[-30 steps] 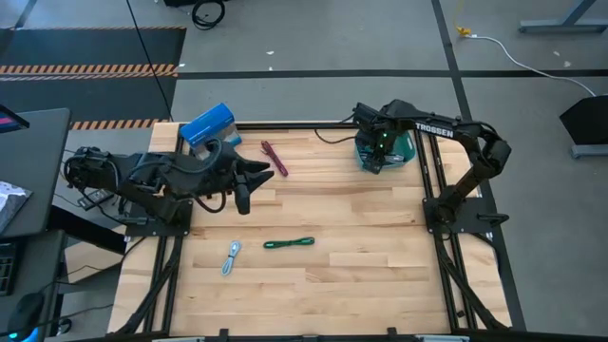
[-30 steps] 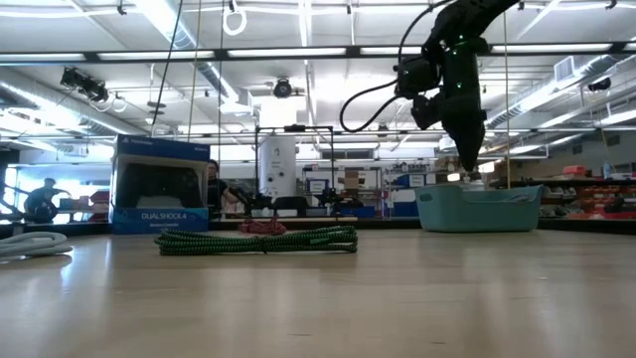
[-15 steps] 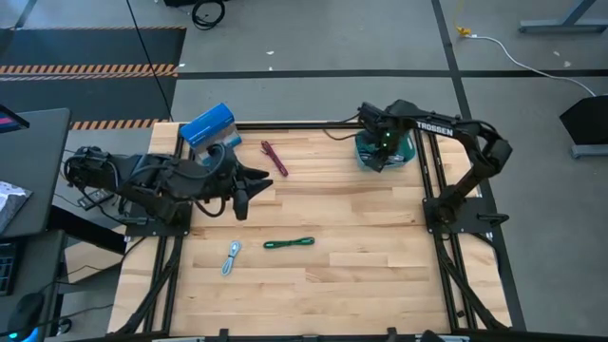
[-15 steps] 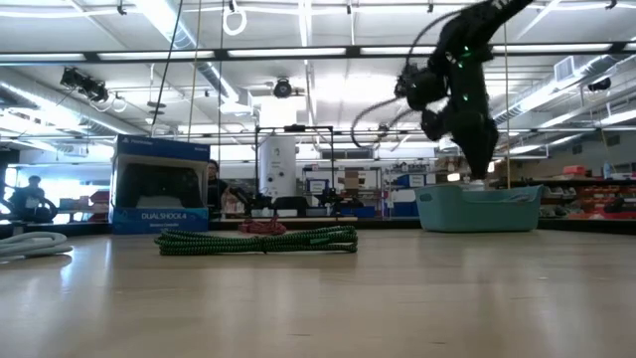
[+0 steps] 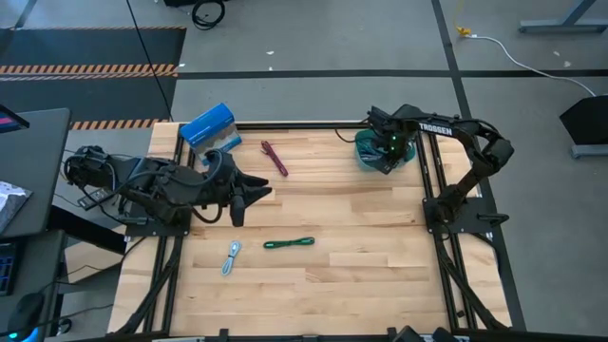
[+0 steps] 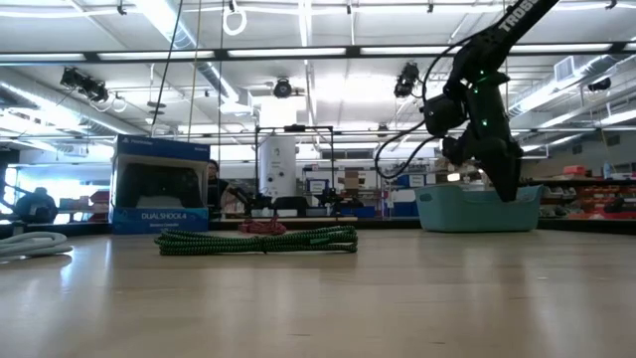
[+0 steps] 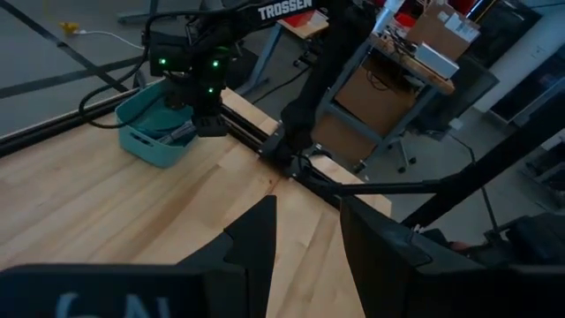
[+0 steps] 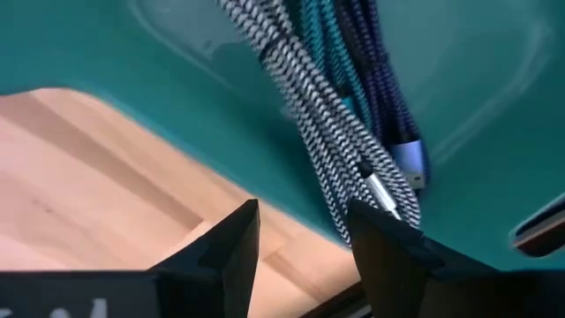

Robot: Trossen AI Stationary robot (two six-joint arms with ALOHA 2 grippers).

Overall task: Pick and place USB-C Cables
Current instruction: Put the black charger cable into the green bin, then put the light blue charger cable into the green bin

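Three cables lie flat on the wooden table: a maroon cable [image 5: 275, 158] near the far edge, a green cable [image 5: 289, 244] [image 6: 258, 241] at mid-table, and a silvery-blue cable [image 5: 231, 257] to its left. Inside the teal bin [image 5: 369, 152] [image 8: 132, 62] rest a grey-white braided cable [image 8: 309, 115], a teal cable [image 8: 331, 62] and a purple cable [image 8: 380, 97]. My right gripper [image 5: 385, 160] [image 8: 305, 243] hangs open over the bin, tipped, touching nothing. My left gripper [image 5: 245, 201] [image 7: 309, 238] is open above the table's left part, left of the maroon cable.
A blue box [image 5: 207, 125] [image 6: 161, 185] stands at the far left corner, just behind my left arm. The teal bin [image 6: 479, 209] [image 7: 154, 132] sits at the far right, against the black frame rail. Bare wood stretches across the table's near half and its middle.
My right gripper has moved toward the table's right edge and down over the bin, tipping more steeply. My left gripper has drifted a little toward the near edge. The cables on the table have stayed where they were.
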